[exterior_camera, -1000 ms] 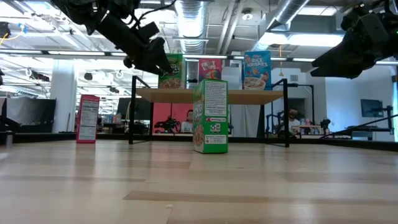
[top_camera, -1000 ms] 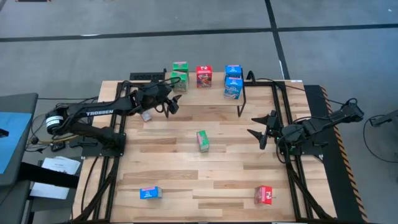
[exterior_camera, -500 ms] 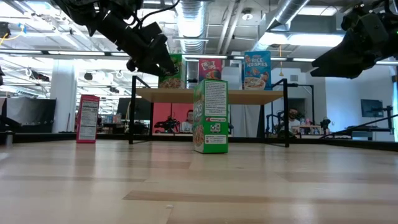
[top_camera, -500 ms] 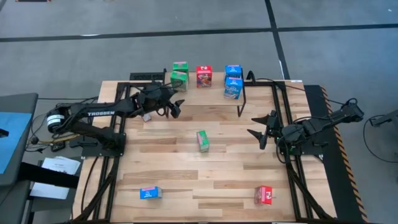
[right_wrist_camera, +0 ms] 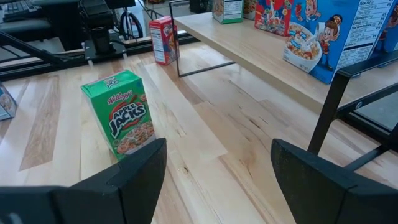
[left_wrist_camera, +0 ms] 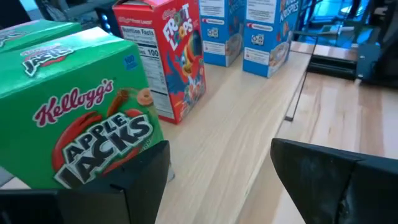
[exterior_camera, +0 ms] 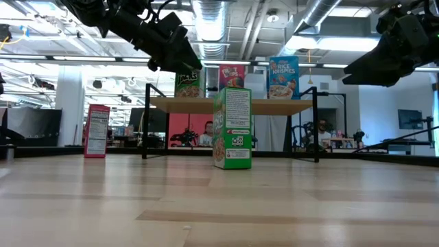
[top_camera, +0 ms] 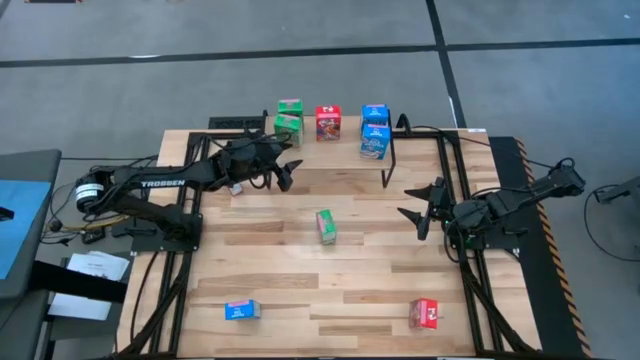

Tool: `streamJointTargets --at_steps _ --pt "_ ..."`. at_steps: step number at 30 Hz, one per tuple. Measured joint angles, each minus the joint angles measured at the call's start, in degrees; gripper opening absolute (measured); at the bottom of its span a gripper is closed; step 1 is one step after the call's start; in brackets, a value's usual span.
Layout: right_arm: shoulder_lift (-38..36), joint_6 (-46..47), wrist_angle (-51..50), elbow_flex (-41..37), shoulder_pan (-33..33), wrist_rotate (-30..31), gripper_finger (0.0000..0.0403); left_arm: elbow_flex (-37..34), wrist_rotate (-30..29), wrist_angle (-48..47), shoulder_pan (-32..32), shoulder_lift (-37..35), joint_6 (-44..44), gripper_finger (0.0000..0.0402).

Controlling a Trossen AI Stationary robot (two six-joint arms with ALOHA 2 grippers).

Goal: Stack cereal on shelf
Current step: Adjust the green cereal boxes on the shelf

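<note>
Left gripper, upper-left of centre, jaws wide and empty, hovers just beside the shelved Apple Jacks box. Risk: a finger could clip and topple it.

The left gripper stands open at the front edge of the shelf. Just beyond its fingers the two green boxes block the way. Beside them stands a red box, then two blue boxes; bare board lies between. The right gripper hangs open above free table. The shelf leg is near it, and a lone green box stands farther off.
</note>
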Motion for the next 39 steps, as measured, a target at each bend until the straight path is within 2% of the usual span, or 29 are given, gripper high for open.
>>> streamJointTargets --at_steps 12,18,20,26,33,39 --pt "0.00 0.00 -0.02 0.00 0.02 0.00 0.0313 0.00 0.77 0.18 2.44 0.00 -0.79 0.0270" --pt "0.00 0.00 0.00 0.00 0.02 -0.02 0.0313 0.00 6.84 0.77 0.32 0.00 -5.19 0.0270" --pt "0.01 0.00 0.00 0.00 0.02 -0.02 0.0313 0.00 5.41 0.73 -1.47 0.00 -5.91 0.0270" --pt "0.01 0.00 0.00 0.00 0.01 -0.01 0.0313 0.05 -5.18 3.70 -6.17 1.41 -5.75 0.0270" --pt "0.00 0.00 -0.39 0.02 0.00 0.00 0.0313 1.90 -8.04 2.08 -6.18 6.27 0.03 0.0270" --pt "0.00 0.00 -1.27 0.00 0.00 -0.09 0.0313 2.67 -12.22 2.23 -5.79 6.69 1.17 0.0270"
